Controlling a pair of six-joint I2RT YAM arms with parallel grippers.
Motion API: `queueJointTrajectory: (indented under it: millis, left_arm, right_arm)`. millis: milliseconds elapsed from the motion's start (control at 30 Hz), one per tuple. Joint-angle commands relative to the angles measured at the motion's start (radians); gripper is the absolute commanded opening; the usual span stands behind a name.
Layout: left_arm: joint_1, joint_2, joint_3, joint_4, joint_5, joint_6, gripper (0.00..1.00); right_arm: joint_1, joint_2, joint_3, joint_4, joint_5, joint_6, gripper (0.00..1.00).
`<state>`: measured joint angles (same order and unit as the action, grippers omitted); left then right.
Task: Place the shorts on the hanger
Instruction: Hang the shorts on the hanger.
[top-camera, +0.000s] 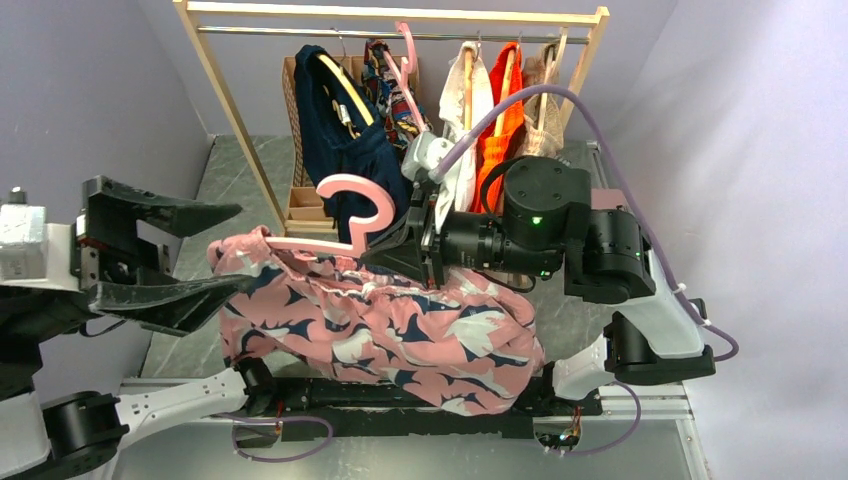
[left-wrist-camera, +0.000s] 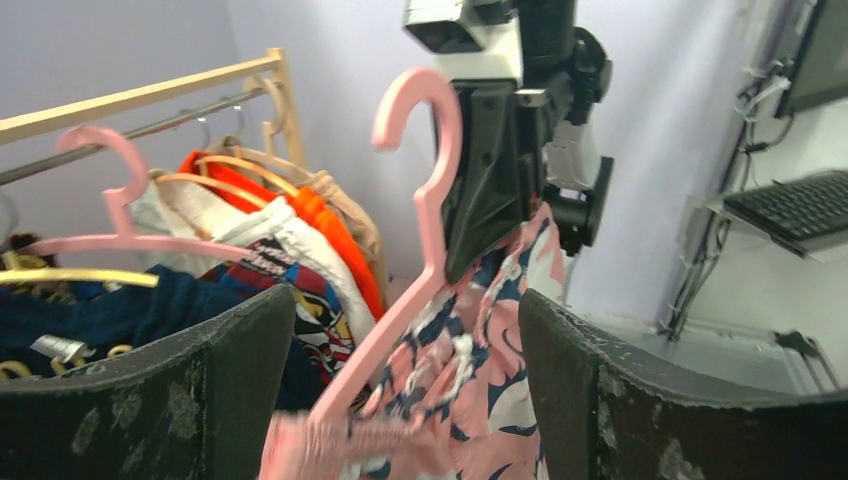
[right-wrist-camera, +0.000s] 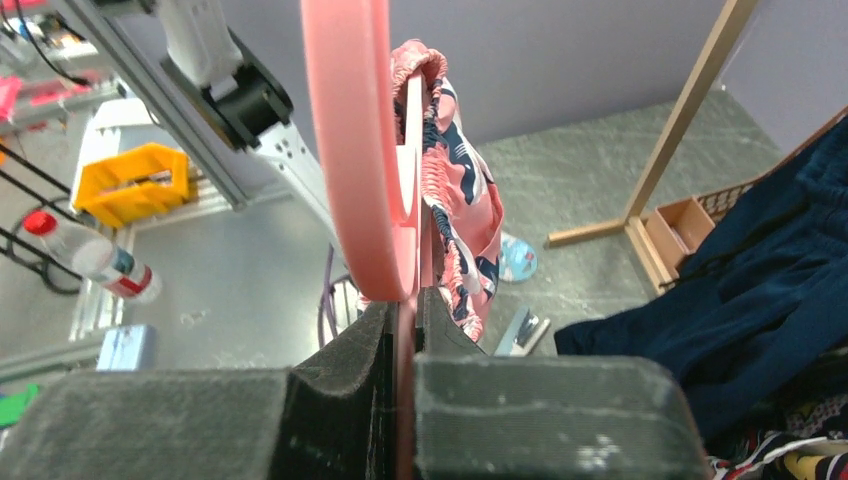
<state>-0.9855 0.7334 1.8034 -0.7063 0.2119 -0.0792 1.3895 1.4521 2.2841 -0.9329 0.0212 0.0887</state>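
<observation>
Your wooden clothes rack (top-camera: 400, 12) fills the far side of the grey counter (top-camera: 215, 180). A navy garment (top-camera: 335, 130), an orange one (top-camera: 500, 130) and a second pink hanger (left-wrist-camera: 110, 215) are on its rail.

Your right arm (top-camera: 545, 225) reaches in from the right with its forearm roughly level and its wrist turned left. Your left arm (top-camera: 60, 270) comes in from the left, raised, with its wrist pointing right toward the other arm.

The shorts (top-camera: 380, 330) hang in the air between the two arms, over the near part of the counter. Their gathered waistband is bunched along the shoulders of the hanger (top-camera: 356, 230), and the fabric drapes down toward the near edge. The hanger is held with its hook uppermost, and its left shoulder runs into the waistband.

Your right end effector (top-camera: 385, 252) is clamped narrow on the hanger just below the hook. The right wrist view shows both fingers pressed flat against the pink plastic.

Your left end effector (top-camera: 235, 248) stands wide, with one finger above and one below the left end of the waistband. You cannot tell from these views whether the lower finger touches the fabric.

Off the counter, the wrist views show a keyboard (left-wrist-camera: 790, 205), a yellow bin (right-wrist-camera: 135, 180) and a red-capped bottle (right-wrist-camera: 85, 255). The bottle's label is too small to read. The print on the red and blue garment (left-wrist-camera: 265, 260) is too blurred to read.
</observation>
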Motion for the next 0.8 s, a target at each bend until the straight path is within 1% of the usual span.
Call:
queueJointTrajectory:
  millis: [0,100,167,300,400,467,633,767]
  left_arm:
    - [-0.001,0.110,0.056,-0.065,0.178,0.048,0.84]
    - [-0.001,0.179,0.084,-0.136,0.258,0.089,0.83]
    - [-0.001,0.200,0.085,-0.156,0.262,0.103,0.83]
    - [-0.001,0.182,0.070,-0.164,0.208,0.117,0.84]
    - [-0.001,0.161,0.067,-0.209,0.164,0.122,0.83]
    - [-0.001,0.142,0.057,-0.230,0.137,0.116,0.80]
    - [-0.001,0.070,-0.025,-0.240,0.094,0.089,0.71]
    - [-0.001,0.046,-0.048,-0.243,0.051,0.081,0.68]
  right_arm:
    - [0.002,-0.020,-0.054,-0.019,-0.020,-0.039,0.00]
    - [0.002,-0.032,-0.096,-0.015,-0.030,-0.055,0.00]
    - [0.002,-0.045,-0.111,-0.014,-0.031,-0.061,0.00]
    - [0.002,-0.088,-0.137,-0.018,-0.037,-0.059,0.00]
    - [0.002,-0.124,-0.160,-0.020,-0.043,-0.056,0.00]
    - [0.001,-0.144,-0.179,-0.014,-0.044,-0.058,0.00]
    - [0.002,-0.181,-0.221,0.014,-0.043,-0.061,0.00]
    - [0.002,-0.187,-0.230,0.022,-0.045,-0.065,0.00]
